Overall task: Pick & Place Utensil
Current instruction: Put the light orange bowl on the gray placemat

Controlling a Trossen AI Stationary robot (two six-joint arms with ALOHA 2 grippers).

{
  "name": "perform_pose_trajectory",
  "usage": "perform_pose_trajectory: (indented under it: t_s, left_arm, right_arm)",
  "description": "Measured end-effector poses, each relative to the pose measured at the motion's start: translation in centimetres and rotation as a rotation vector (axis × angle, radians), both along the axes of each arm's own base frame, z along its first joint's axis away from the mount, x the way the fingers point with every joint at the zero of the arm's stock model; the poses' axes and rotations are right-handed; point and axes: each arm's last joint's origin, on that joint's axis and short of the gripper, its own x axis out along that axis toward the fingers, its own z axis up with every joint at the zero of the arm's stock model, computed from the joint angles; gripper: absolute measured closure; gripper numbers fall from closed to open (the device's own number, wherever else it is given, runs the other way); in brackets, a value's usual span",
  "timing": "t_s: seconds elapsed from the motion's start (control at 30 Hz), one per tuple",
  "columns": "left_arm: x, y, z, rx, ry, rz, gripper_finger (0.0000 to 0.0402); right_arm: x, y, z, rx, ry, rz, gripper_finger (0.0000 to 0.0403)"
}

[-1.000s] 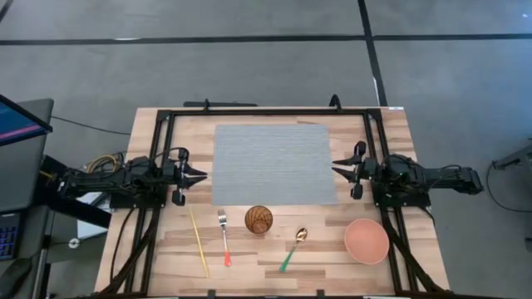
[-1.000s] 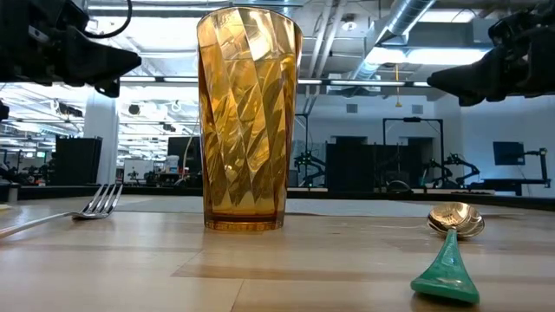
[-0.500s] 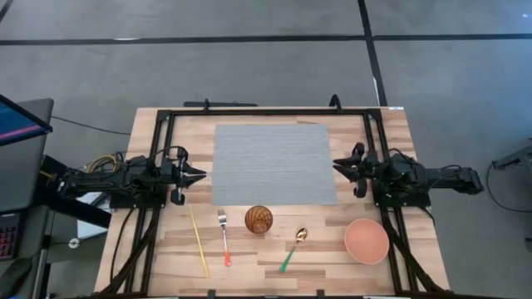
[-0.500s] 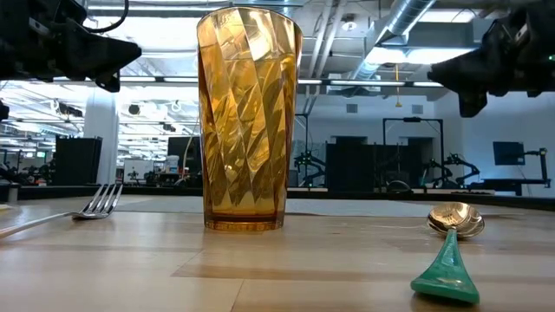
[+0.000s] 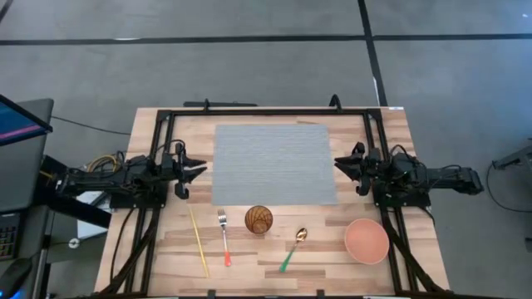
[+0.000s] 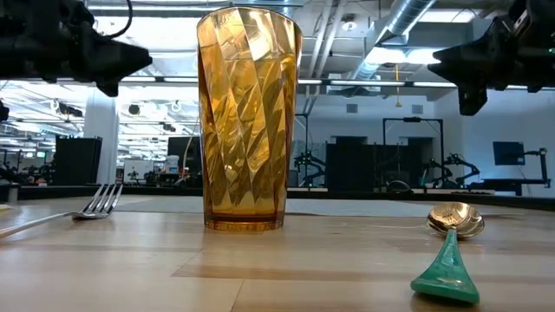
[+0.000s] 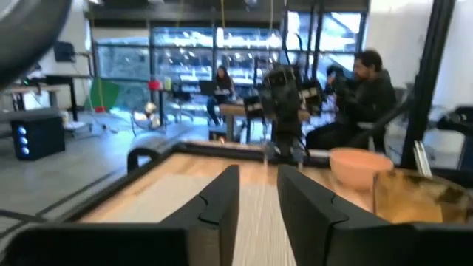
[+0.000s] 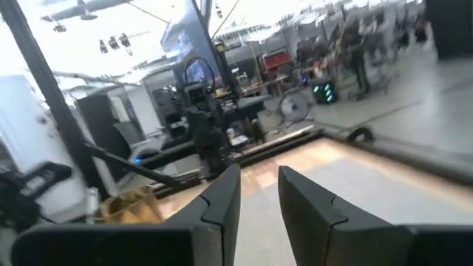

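Along the table's near side lie a thin yellow stick (image 5: 198, 241), a fork with a red handle (image 5: 223, 237) and a spoon with a green handle (image 5: 293, 247). All three lie flat on the wood. An amber faceted cup (image 5: 258, 219) stands upright between fork and spoon, and fills the middle of the low view (image 6: 249, 121). My left gripper (image 5: 202, 169) hovers at the left edge of the grey mat (image 5: 274, 163). My right gripper (image 5: 337, 164) hovers at the mat's right edge. Both are open by a narrow gap (image 7: 259, 199) (image 8: 259, 192) and hold nothing.
A pink bowl (image 5: 366, 240) sits at the near right corner. A black frame (image 5: 266, 110) runs round the table's far and side edges. People sit at desks in the room beyond the table (image 7: 366, 89). Bare wood shows between the utensils and the mat.
Both grippers have lifted a little and the left one has shifted slightly toward the table's far edge, each rolling at the wrist. The right one has tipped from level to angled in the low view. The utensils, cup and bowl have stayed where they were.
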Motion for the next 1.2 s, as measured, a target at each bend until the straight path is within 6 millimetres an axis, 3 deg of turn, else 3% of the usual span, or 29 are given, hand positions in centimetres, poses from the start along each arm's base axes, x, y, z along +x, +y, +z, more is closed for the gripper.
perform_pose_trajectory:
  t_s: [0.1,0.23,0.5,0.73,0.87,1.03,1.2]
  left_arm:
    - [0.0,0.0,0.5,0.0,-0.049,-0.003,0.0289]
    - [-0.2,0.0,1.2,0.0,-0.128,-0.003,0.0279]
    - [-0.4,0.0,1.7,0.0,-0.183,-0.003,0.0274]
    - [-0.5,0.0,2.0,0.0,-0.213,-0.003,0.0275]
    - [-0.5,0.0,2.4,-0.061,-0.235,-0.014,0.0275]
    - [0.1,0.0,4.8,-0.068,-0.187,-0.012,0.0275]
    - [2.5,0.0,8.3,-0.046,-0.002,-0.001,0.0275]
  right_arm:
    - [-0.1,0.0,0.7,-0.07,-0.057,0.01,0.0316]
    - [-0.5,0.6,2.5,-0.143,-0.129,0.181,0.0316]
    - [-0.2,2.0,6.3,-0.09,-0.109,0.398,0.0316]
    - [2.4,2.9,8.3,-0.068,0.315,0.365,0.0316]
    - [3.9,3.7,9.6,0.054,0.497,0.401,0.0316]
    - [5.7,5.4,11.7,0.144,0.715,0.463,0.0316]
    - [6.6,6.7,13.5,0.208,0.97,0.425,0.0316]
